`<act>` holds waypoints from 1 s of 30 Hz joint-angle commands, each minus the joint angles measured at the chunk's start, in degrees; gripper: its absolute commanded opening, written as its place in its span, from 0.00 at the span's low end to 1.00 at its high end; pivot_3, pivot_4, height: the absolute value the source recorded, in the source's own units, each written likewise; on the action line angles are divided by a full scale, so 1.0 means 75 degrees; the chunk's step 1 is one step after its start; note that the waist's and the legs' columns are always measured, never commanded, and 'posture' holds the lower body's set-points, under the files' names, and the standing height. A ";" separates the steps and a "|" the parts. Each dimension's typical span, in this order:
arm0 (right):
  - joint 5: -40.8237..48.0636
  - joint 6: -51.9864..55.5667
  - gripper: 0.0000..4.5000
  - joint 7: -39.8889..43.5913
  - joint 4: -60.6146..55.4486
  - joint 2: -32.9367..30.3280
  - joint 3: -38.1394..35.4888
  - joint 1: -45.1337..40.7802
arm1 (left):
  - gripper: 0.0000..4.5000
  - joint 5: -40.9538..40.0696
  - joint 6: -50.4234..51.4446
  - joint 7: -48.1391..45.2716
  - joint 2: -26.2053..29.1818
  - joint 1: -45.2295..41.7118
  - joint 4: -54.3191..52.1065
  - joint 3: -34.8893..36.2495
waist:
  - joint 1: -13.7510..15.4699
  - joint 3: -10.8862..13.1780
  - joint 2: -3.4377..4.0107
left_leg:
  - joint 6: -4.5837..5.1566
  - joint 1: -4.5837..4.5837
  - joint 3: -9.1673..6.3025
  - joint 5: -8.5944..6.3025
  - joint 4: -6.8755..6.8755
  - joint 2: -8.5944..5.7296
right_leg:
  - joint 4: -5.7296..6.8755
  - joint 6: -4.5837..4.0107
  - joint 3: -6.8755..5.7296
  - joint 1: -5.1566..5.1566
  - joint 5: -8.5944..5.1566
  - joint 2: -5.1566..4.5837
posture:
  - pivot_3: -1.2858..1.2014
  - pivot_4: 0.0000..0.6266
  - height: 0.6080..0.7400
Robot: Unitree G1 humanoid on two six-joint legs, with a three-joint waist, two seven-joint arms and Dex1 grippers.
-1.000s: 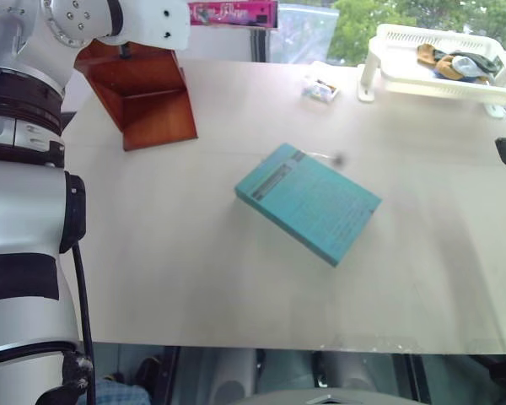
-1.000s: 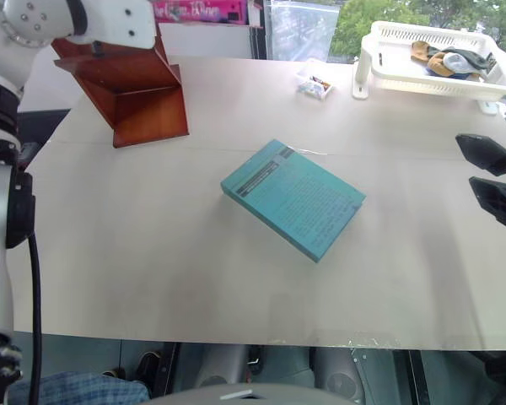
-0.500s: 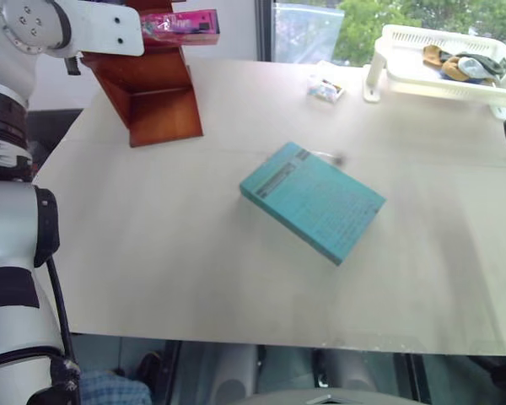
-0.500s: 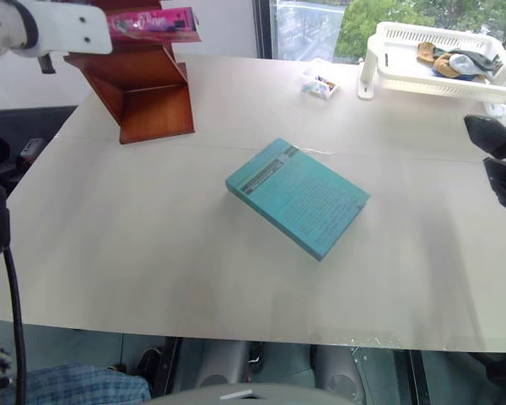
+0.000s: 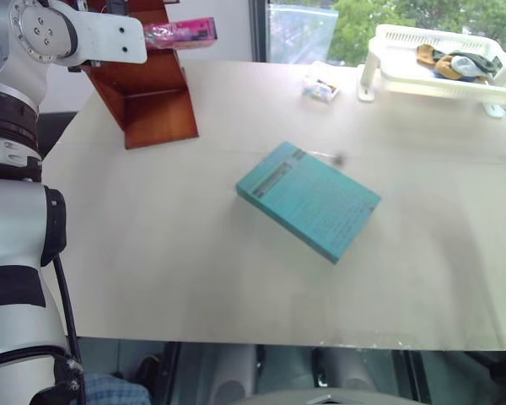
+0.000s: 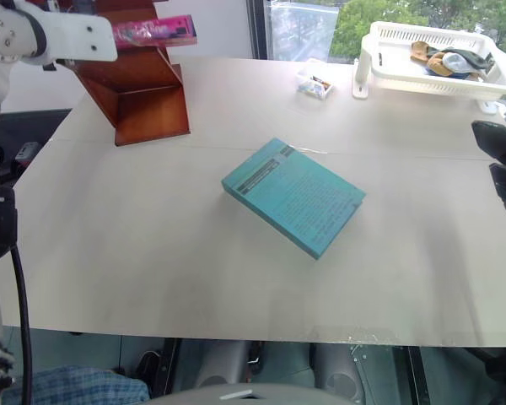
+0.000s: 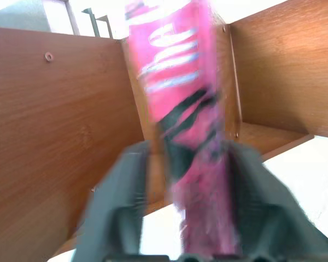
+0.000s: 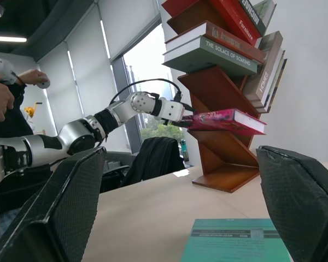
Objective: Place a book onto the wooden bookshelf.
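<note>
The magenta-pink book (image 5: 181, 32) lies about level on a low tier of the reddish-brown wooden bookshelf (image 5: 156, 105) at the table's far left corner. In the left wrist view the book (image 7: 177, 93) runs between the fingers of my left gripper (image 7: 188, 153). The gripper is open, with a gap showing beside the left finger (image 7: 126, 196). From the right wrist view the left gripper (image 8: 181, 123) sits at the book's near end. My right gripper (image 6: 499, 164) hangs open at the table's right edge, with nothing between its fingers.
A teal-green book (image 5: 310, 201) lies flat mid-table (image 5: 152, 253). A white basket (image 5: 388, 52) holding small items stands at the far right, with a small packet (image 5: 320, 87) beside it. Other books (image 8: 218, 43) fill the shelf's upper tiers. A person's hand (image 8: 0, 98) is off to the side.
My left arm carried the pink book left and slightly down, up to the bookshelf, and has hardly moved over the last half second. The right gripper and the teal book stayed put.
</note>
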 commanded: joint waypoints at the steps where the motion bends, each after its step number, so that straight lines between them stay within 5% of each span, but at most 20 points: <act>1: 0.0074 -0.0075 1.00 0.0022 -0.0213 -0.0053 -0.0323 0.0049 | 0.76 0.0306 0.0248 0.0388 0.0225 -0.0271 0.0048 -0.0072 | 0.0001 0.0000 0.0000 | 0.0000 0.0000 0.0000 0.0000 0.0000 -0.0001 | 0.0000 0.0000 0.0000 0.0000 0.0000 0.0000 | 0.52 0.24 1.00; 10: 0.0050 -0.0027 1.00 0.0000 -0.0171 -0.0133 -0.0381 0.0125 | 0.76 -0.0012 0.0295 0.0007 0.0674 0.0315 -0.0244 0.0246 | -0.0008 0.0000 0.0001 | 0.0000 0.0000 0.0000 0.0000 -0.0001 0.0000 | 0.0000 0.0000 0.0000 0.0000 0.0000 0.0000 | 0.52 0.24 1.00; 14: -0.0038 -0.0003 1.00 0.0034 -0.0089 -0.0229 -0.0493 0.0340 | 0.76 -0.1480 0.0382 -0.0903 0.0748 0.1126 -0.1166 0.1251 | 0.0004 0.0000 0.0000 | -0.0001 0.0000 -0.0001 0.0000 0.0001 0.0004 | 0.0000 -0.0001 -0.0002 -0.0001 0.0000 -0.0001 | 0.52 0.24 1.00; 17: -0.0243 -0.0098 1.00 0.0074 -0.0060 -0.0251 -0.0601 0.0677 | 0.76 -0.3448 0.1082 -0.1753 0.0378 0.2528 -0.2643 0.2526 | 0.0057 -0.0008 0.0010 | -0.0001 0.0000 -0.0001 0.0001 0.0001 0.0001 | -0.0001 -0.0001 -0.0004 0.0005 0.0000 -0.0014 | 0.52 0.24 1.00; 22: -0.1640 -0.1187 1.00 0.0048 0.0157 -0.0246 -0.0379 0.1420 | 0.76 -0.6688 0.4580 -0.2539 -0.0697 0.5868 -0.6600 0.4633 | 0.0029 -0.0022 0.0034 | -0.0003 0.0008 -0.0003 0.0002 0.0021 -0.0001 | 0.0017 -0.0001 -0.0007 0.0015 0.0000 -0.0029 | 0.52 0.24 1.00; 27: -0.2975 -0.2270 1.00 0.0103 0.0566 -0.0259 -0.0062 0.2154 | 0.76 -0.8170 0.5631 -0.2114 -0.1517 0.8385 -0.8335 0.5723 | -0.0064 -0.0026 0.0040 | -0.0003 0.0022 0.0000 0.0002 0.0017 0.0018 | 0.0029 -0.0003 0.0012 0.0008 0.0001 0.0004 | 0.52 0.24 1.00; 30: -0.3665 -0.2927 1.00 -0.0054 0.1076 -0.0152 0.0105 0.2429 | 0.76 -0.8059 0.5337 -0.1624 -0.1900 0.9574 -0.8554 0.5690 | -0.0035 -0.0037 0.0060 | -0.0001 0.0145 0.0016 -0.0001 -0.0016 0.0016 | -0.0004 -0.0004 0.0023 0.0131 -0.0001 -0.0005 | 0.52 0.24 1.00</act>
